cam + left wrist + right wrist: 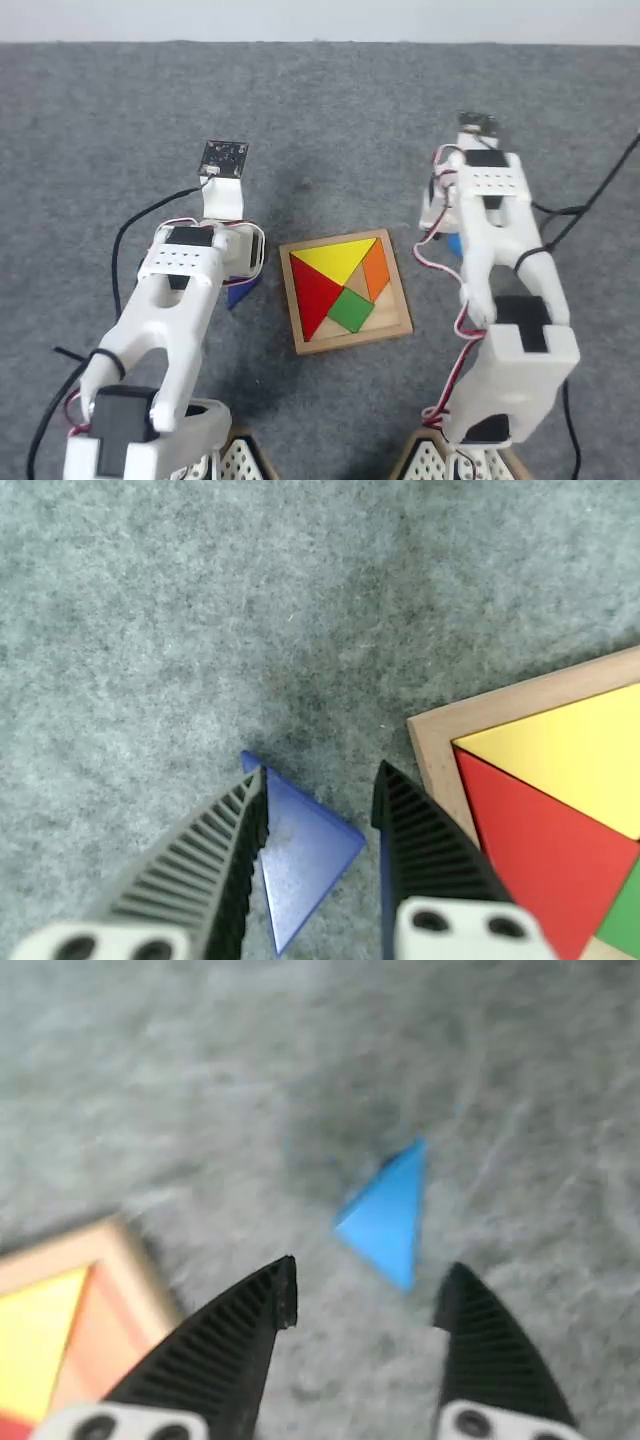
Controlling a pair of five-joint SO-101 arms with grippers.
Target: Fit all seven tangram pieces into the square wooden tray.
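The square wooden tray (350,341) lies mid-table between the arms. It holds a yellow triangle (335,260), a red triangle (312,295), an orange piece (376,270) and a green square (351,310). In the left wrist view my left gripper (320,778) stands open, low over the mat, with a dark blue triangle (302,855) between its fingers, just beside the tray corner (432,742). My right gripper (372,1282) is also open and hangs above the mat. A light blue triangle (388,1215) lies just beyond its fingertips, to the right of the tray (112,1245).
Grey felt mat covers the table. From above, the dark blue triangle (240,293) peeks out under the left arm and the light blue triangle (455,243) under the right arm. Bare wood shows along the tray's right and near sides (388,315).
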